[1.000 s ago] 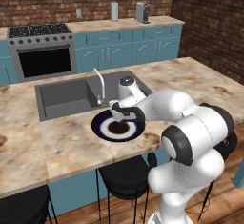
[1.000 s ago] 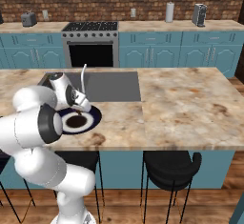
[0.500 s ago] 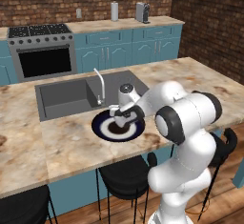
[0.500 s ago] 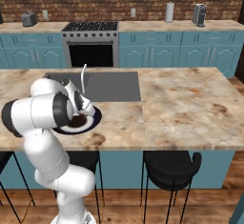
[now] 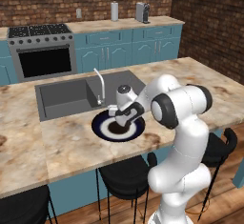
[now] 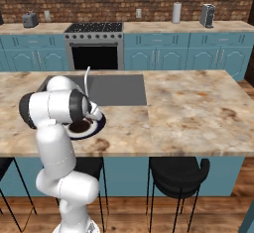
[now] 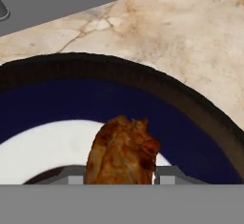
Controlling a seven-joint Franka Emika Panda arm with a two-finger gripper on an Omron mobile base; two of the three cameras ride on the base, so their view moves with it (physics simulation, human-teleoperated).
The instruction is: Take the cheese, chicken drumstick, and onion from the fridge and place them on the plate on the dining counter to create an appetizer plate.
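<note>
Claw [image 7: 120,179] — narrowly parted, fingertips flanking chicken drumstick [image 7: 123,151] — over plate [image 7: 190,137]

The left base view looks forward and down from behind the arm's left, over the near edge of the bench [image 5: 57,142] toward the brick wall. The right base view faces the same way from behind its right. Both share the plate [image 5: 102,128] by the sink [image 6: 124,90]. The hand view sits very close above the plate [image 7: 190,137], at the sink's near edge.
</note>
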